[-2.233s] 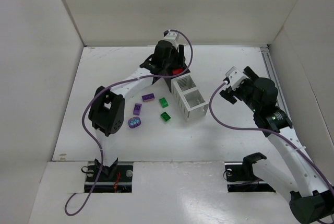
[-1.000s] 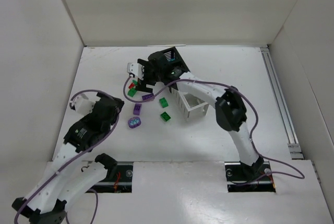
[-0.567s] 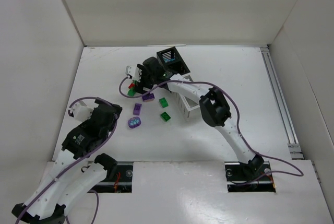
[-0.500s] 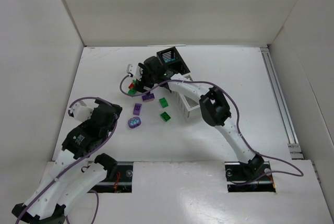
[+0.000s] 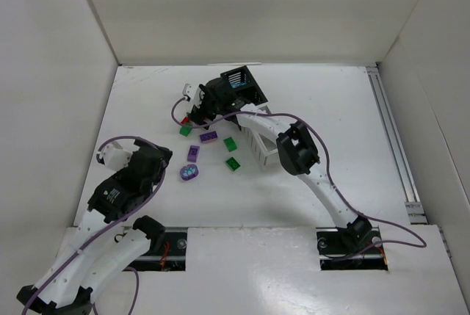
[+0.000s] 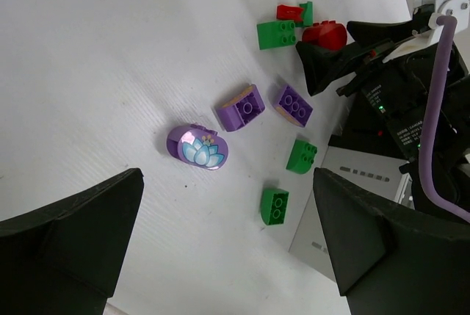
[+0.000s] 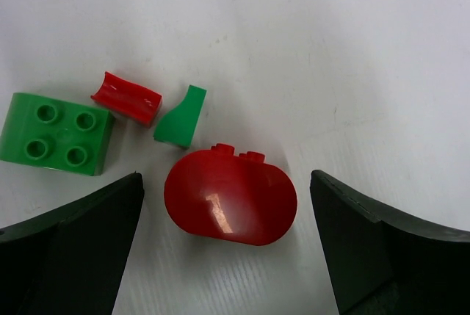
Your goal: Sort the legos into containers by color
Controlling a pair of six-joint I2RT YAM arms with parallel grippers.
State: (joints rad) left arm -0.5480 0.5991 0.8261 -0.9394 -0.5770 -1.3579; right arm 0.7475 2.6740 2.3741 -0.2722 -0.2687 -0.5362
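- Your right claw [image 7: 226,179] stands wide open and holds nothing. In its wrist view one finger fills each lower corner, and the rounded red brick [image 7: 231,197] lies between them, touching neither.
- Just above that brick lie a green wedge [image 7: 181,117] and a curved red piece [image 7: 126,98]. A four-stud green brick [image 7: 55,133] sits at the left edge.
- From above, your right arm [image 5: 294,150] reaches to the upper middle of the frame. Its claw is over this red-and-green cluster, just left of the black bin [image 5: 252,86].
- The bins run down and right from that black one. A white bin [image 5: 258,150] shows beside the arm's elbow, and the arm hides the middle of the row.
- Your left claw [image 6: 228,183] is also wide open and empty. From above it sits at the lower left, well apart from the bins.
- In the middle of the left wrist view lies a purple lotus brick [image 6: 198,146].
- Up and right of it are a purple arch brick [image 6: 241,107] and a purple flat brick [image 6: 294,105].
- Lower right of those lie an upper green brick [image 6: 302,156] and a lower green brick [image 6: 274,205], near the white bin.
- All of these bricks lie on the table [image 5: 147,109], outside the bins.
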